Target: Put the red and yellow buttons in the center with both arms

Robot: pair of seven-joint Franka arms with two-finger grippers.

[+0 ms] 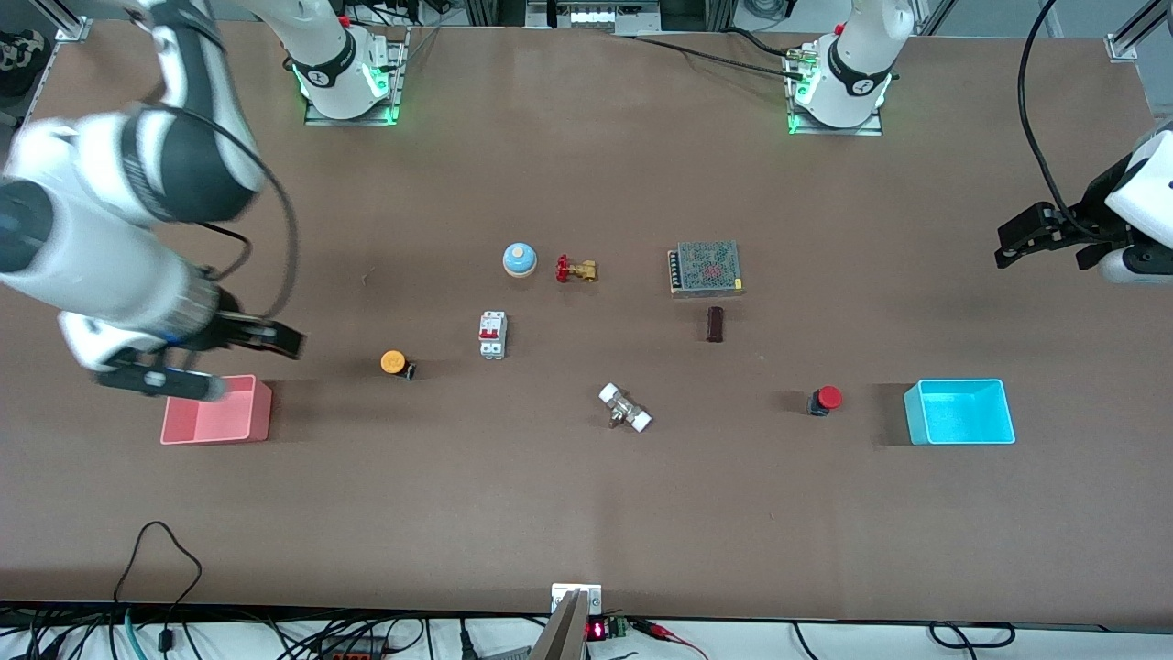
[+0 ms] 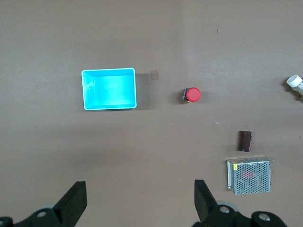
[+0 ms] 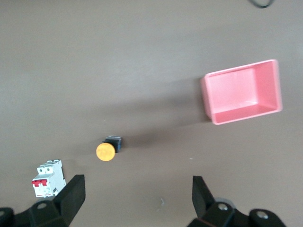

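Observation:
The yellow button (image 1: 393, 362) lies on the brown tabletop between the pink tray and the white breaker; it also shows in the right wrist view (image 3: 106, 151). The red button (image 1: 827, 399) stands beside the cyan tray, on the side toward the table's middle, and also shows in the left wrist view (image 2: 192, 94). My right gripper (image 1: 255, 367) is open and empty, up over the pink tray's edge (image 3: 137, 194). My left gripper (image 1: 1045, 258) is open and empty, high over the left arm's end of the table (image 2: 140, 198).
A pink tray (image 1: 215, 431) sits at the right arm's end, a cyan tray (image 1: 962, 441) at the left arm's end. Around the middle lie a blue bell (image 1: 519, 259), brass valve (image 1: 575, 269), breaker (image 1: 492, 335), mesh power supply (image 1: 706, 269), dark cylinder (image 1: 715, 324) and white fitting (image 1: 625, 408).

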